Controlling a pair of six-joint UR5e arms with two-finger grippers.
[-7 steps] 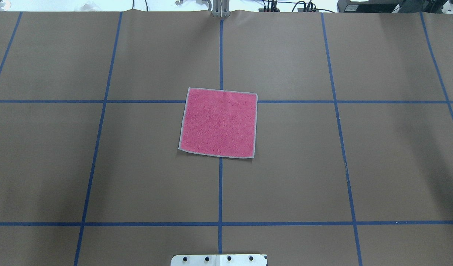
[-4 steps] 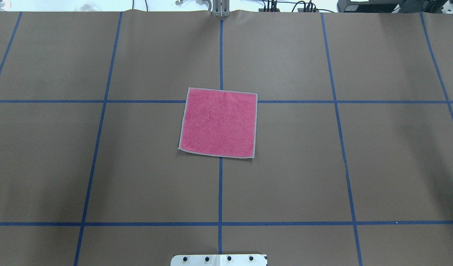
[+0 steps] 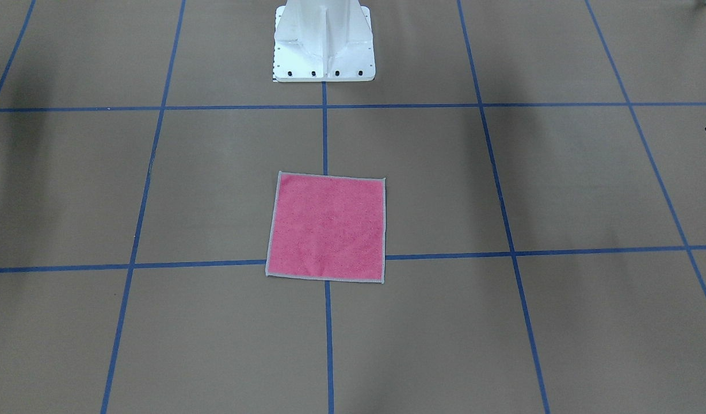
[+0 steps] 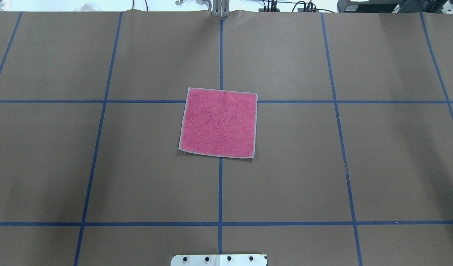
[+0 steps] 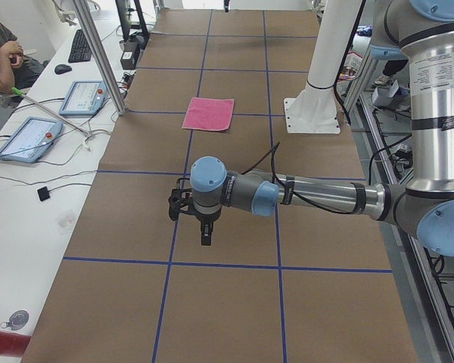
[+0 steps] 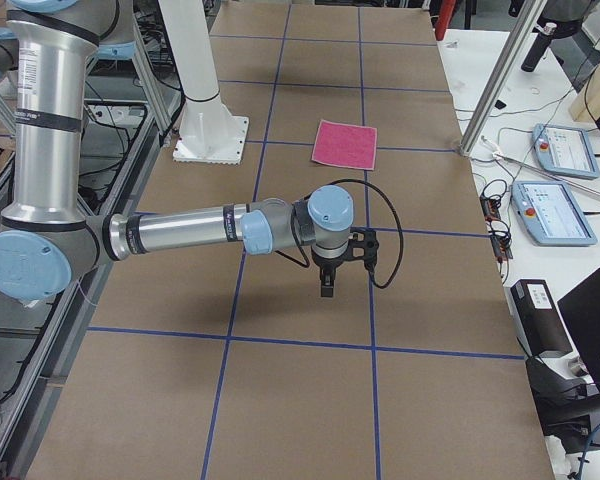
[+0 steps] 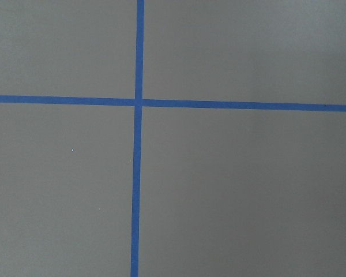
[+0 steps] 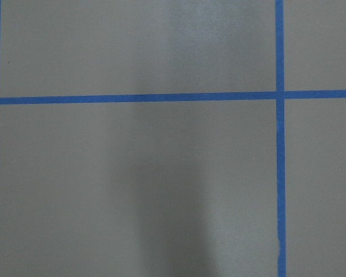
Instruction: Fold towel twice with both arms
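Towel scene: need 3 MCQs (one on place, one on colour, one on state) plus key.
1. Where does the towel lie?
A. Over a crossing of blue tape lines, ahead of the white pedestal
B. In a basket
C. Draped over that pedestal

2. Which colour faces up?
A. Dark grey
B. Pink
C. Blue

3. What is its state?
A. Folded once
B. Lifted by one corner
C. Flat, unfolded, apart from the left end effector and the right end effector

Key:
1 A: in both top views the tape runs under it on all four sides.
2 B: the whole upper face is pink, with a light grey edge.
3 C: one full square lies flat, and the side views show both end effectors hanging well away from it.
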